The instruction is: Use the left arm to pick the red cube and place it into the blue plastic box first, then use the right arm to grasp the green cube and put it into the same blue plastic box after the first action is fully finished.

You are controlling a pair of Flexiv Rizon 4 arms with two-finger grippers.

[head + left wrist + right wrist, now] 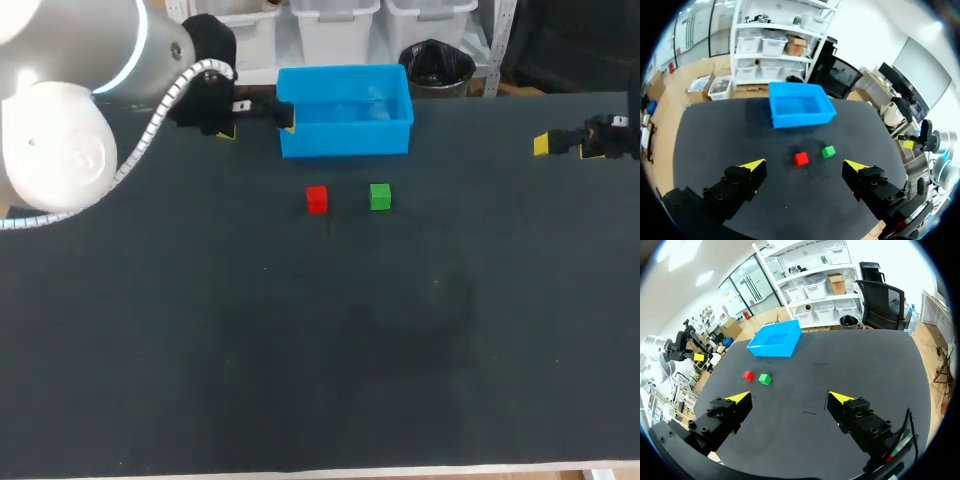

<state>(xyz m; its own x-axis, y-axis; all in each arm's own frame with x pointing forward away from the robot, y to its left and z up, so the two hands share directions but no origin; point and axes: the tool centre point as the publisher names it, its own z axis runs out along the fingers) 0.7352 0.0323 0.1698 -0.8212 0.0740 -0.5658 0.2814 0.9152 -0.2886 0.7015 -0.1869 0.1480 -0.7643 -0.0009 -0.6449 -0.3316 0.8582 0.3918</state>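
Note:
A red cube [316, 199] and a green cube [379, 196] sit side by side on the black table, the red one to the left. Just behind them stands the blue plastic box [345, 138], with nothing in it. My left gripper [258, 122] hovers open at the box's left end, above the table. In the left wrist view the red cube [800, 158] and green cube [828, 151] lie ahead of the open left gripper [805, 165], the box [802, 120] beyond them. My right gripper [565, 146] hangs open at the far right. From it, the red cube [748, 375], green cube [764, 379] and box [772, 351] lie off to the left.
The black table top [320, 340] stretches bare in front of the cubes to the near edge. My left arm's large white joint [55, 145] fills the upper left of the head view.

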